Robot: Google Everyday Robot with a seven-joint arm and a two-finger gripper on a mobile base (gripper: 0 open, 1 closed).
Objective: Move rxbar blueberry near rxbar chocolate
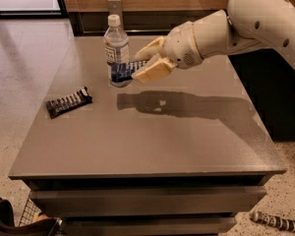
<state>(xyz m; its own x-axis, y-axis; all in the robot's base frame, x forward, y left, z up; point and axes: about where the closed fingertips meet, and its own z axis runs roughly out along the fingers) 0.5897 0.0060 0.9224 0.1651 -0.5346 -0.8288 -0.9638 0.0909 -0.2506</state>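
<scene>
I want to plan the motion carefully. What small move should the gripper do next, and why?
Probably shift the gripper leftward in the view and toward the front edge of the table, without lowering yet. It holds the rxbar blueberry in the air right by the water bottle, while the rxbar chocolate lies further left.

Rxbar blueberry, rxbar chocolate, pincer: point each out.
rxbar blueberry [121, 72], camera view, wrapper's exposed left end.
rxbar chocolate [69, 102], camera view, wrapper's middle.
pincer [135, 67], camera view, midway between its fingertips, gripping the blueberry bar beside the water bottle [116, 45].

Matt grey table [162, 146], smooth plastic gripper [136, 66] above
</scene>
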